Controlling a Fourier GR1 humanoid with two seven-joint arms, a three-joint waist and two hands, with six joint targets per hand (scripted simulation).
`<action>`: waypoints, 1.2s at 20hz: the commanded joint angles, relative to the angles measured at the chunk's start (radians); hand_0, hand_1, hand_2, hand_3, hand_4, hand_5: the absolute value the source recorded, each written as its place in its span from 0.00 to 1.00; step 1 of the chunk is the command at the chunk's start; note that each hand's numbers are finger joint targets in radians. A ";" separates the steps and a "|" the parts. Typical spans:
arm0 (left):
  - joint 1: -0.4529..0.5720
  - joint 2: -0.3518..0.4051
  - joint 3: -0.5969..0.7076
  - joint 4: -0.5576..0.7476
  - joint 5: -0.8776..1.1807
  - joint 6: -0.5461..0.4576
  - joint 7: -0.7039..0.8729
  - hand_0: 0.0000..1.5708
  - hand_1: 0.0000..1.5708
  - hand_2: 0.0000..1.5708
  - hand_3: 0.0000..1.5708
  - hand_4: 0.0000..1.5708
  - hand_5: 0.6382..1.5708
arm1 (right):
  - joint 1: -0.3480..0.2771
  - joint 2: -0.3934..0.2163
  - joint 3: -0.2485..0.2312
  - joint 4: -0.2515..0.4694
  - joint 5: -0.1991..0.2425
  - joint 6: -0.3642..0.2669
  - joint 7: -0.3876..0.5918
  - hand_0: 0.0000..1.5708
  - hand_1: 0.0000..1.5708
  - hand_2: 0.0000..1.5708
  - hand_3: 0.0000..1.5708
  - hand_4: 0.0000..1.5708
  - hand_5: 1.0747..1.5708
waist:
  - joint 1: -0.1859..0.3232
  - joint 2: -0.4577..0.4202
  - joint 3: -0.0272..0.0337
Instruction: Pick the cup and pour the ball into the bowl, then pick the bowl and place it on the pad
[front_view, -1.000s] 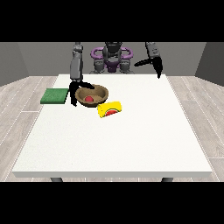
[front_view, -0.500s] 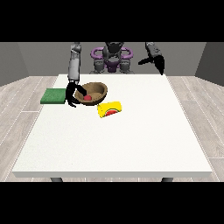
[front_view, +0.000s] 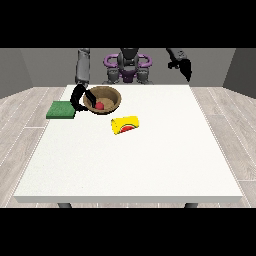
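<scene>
A large white rectangular worktop (front_view: 130, 160) fills most of the view, standing on a pale wood-plank floor (front_view: 227, 135) with grey walls (front_view: 45, 62) behind. At its far edge stands the grey and purple humanoid robot (front_view: 128, 65). A flat green square pad (front_view: 61, 109) lies near the worktop's far corner at the view's left. Just beside it a round brown wooden bowl (front_view: 103, 100) is held up off the worktop, tipped towards the camera, with the small red ball (front_view: 100, 106) already inside, so the pouring looks done. The yellow cup with a red patch (front_view: 126, 124) lies on its side near the bowl, apparently discarded. The robot hand at the view's left (front_view: 78, 98) curls round the bowl's rim, seemingly to carry it onto the pad. The robot hand at the view's right (front_view: 186, 68) hangs raised, well apart; its fingers cannot be made out.
</scene>
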 joint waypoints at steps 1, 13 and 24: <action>0.040 0.024 0.060 0.112 0.018 0.003 -0.009 0.00 0.00 0.00 0.00 0.63 0.83 | -0.086 -0.022 0.077 -0.032 0.054 0.040 0.242 1.00 1.00 1.00 0.55 0.52 0.99 | -0.100 -0.121 0.0071; 0.059 0.042 0.109 0.127 0.018 0.027 -0.048 0.00 0.00 0.00 0.00 0.66 0.85 | -0.009 -0.058 0.036 -0.185 0.002 0.146 0.271 1.00 1.00 1.00 0.46 0.49 1.00 | -0.184 -0.084 0.0096; 0.057 0.377 0.390 0.144 0.270 -0.277 -0.090 0.00 0.00 0.00 0.00 0.82 1.00 | 0.071 -0.297 -0.118 -0.122 -0.087 0.301 0.086 1.00 1.00 1.00 0.00 0.55 1.00 | -0.106 0.034 0.0096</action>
